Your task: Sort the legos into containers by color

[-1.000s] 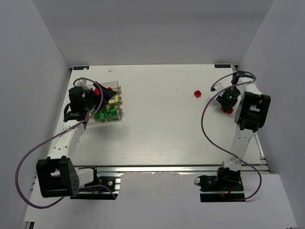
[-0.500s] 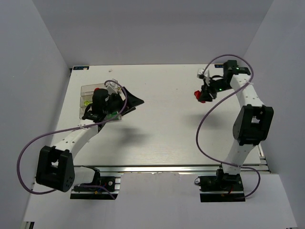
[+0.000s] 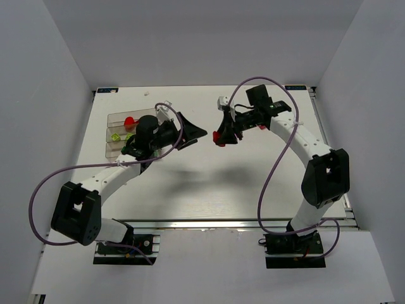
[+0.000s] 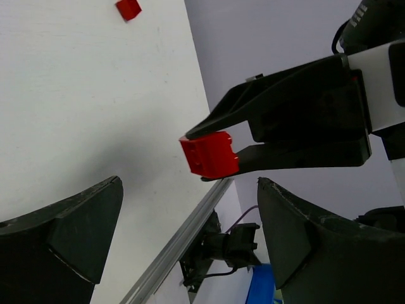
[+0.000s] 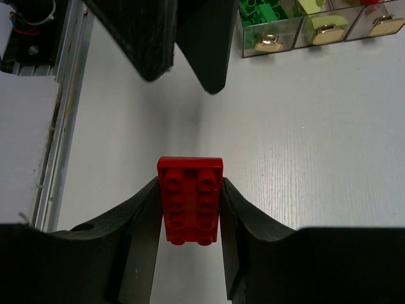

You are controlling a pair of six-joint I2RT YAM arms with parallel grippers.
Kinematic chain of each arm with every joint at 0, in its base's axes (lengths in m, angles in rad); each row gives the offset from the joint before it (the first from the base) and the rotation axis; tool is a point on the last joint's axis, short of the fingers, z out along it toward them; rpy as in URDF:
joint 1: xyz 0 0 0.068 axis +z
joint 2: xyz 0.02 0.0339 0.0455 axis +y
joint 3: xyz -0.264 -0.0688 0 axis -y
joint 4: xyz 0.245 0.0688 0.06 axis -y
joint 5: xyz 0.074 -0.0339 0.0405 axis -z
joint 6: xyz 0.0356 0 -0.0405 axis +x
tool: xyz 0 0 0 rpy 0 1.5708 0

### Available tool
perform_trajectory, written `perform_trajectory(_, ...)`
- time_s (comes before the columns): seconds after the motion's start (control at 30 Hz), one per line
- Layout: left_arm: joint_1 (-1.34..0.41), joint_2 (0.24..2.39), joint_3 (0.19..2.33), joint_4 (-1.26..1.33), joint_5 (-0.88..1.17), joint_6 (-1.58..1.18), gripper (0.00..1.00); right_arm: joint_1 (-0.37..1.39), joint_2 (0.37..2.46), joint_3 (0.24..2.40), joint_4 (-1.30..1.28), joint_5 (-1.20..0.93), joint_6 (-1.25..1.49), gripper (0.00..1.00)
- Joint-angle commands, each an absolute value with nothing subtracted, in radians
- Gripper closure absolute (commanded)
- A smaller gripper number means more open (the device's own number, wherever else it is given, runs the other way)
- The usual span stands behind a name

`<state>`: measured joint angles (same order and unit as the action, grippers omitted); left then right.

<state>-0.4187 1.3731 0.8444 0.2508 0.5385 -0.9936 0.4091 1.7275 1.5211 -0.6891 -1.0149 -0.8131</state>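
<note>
Red lego (image 5: 190, 201) tight in right gripper (image 5: 190, 187)

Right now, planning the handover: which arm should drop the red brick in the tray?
Probably left. The left gripper, open, is nearer the tray, facing the red brick held mid-table by the right gripper.

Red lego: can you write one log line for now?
right end effector: shut on red lego | left end effector: open, empty, facing it | second red lego: on table
</note>
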Motion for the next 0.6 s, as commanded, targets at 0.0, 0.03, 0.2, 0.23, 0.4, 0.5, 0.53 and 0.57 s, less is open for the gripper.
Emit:
perform_trajectory(0.0, -0.448, 1.370, 0.881, 0.285, 0.540, -1.005, 0.05, 0.445, 1.697, 1.522, -0.588, -0.991, -0.723, 1.00)
perform_trajectory(0.03, -0.459, 1.373, 0.881, 0.281, 0.538, -1.005, 0.06, 0.452, 1.697, 1.520, -0.578, -0.985, -0.723, 1.00)
perform_trajectory(0.2, -0.474, 1.396, 0.893, 0.250, 0.526, -1.003, 0.12, 0.503, 1.697, 1.505, -0.545, -0.933, -0.695, 1.00)
perform_trajectory(0.23, -0.476, 1.399, 0.902, 0.244, 0.522, -1.000, 0.12, 0.508, 1.697, 1.503, -0.540, -0.914, -0.695, 1.00)
perform_trajectory(0.4, -0.483, 1.428, 0.936, 0.184, 0.503, -0.982, 0.21, 0.532, 1.695, 1.496, -0.531, -0.881, -0.693, 1.00)
perform_trajectory(0.5, -0.486, 1.450, 0.953, 0.157, 0.494, -0.976, 0.28, 0.548, 1.690, 1.485, -0.522, -0.844, -0.701, 1.00)
perform_trajectory(0.53, -0.489, 1.456, 0.957, 0.147, 0.489, -0.974, 0.30, 0.551, 1.689, 1.479, -0.520, -0.829, -0.709, 1.00)
perform_trajectory(0.57, -0.489, 1.460, 0.968, 0.138, 0.482, -0.966, 0.32, 0.552, 1.687, 1.476, -0.515, -0.821, -0.709, 1.00)
